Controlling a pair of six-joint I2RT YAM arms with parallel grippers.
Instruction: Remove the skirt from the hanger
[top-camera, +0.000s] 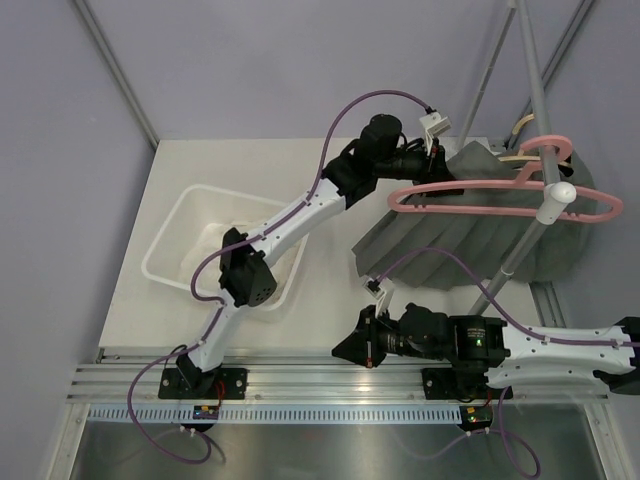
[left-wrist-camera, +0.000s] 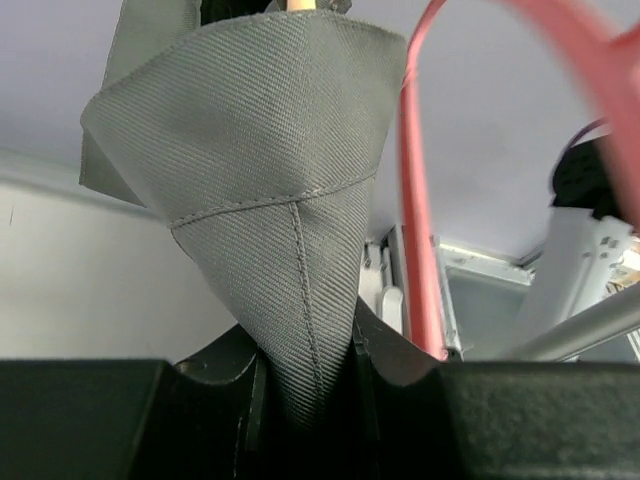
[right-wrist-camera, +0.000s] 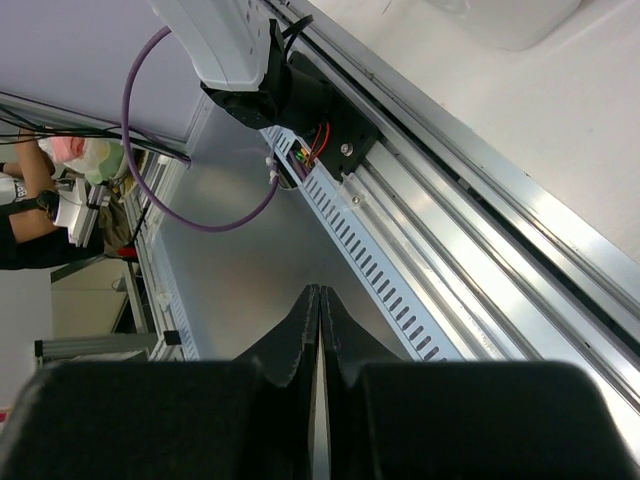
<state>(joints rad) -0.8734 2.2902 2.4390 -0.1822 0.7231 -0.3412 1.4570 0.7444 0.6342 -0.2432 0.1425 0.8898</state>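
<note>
The grey pleated skirt (top-camera: 470, 235) hangs behind a pink hanger (top-camera: 500, 198) on a grey rail stand (top-camera: 537, 95) at the back right of the table. My left gripper (top-camera: 447, 168) is at the skirt's upper left corner and is shut on a fold of its waistband (left-wrist-camera: 300, 300); the pink hanger bar (left-wrist-camera: 418, 230) runs just beside it. My right gripper (top-camera: 345, 345) is shut and empty, low at the table's near edge, pointing left, apart from the skirt; its closed fingertips (right-wrist-camera: 320, 300) show over the metal rail.
A white plastic bin (top-camera: 215, 245) sits at the left of the table under the left arm. Aluminium rails (top-camera: 300, 385) run along the near edge. The stand's slanted pole (top-camera: 515, 250) crosses in front of the skirt.
</note>
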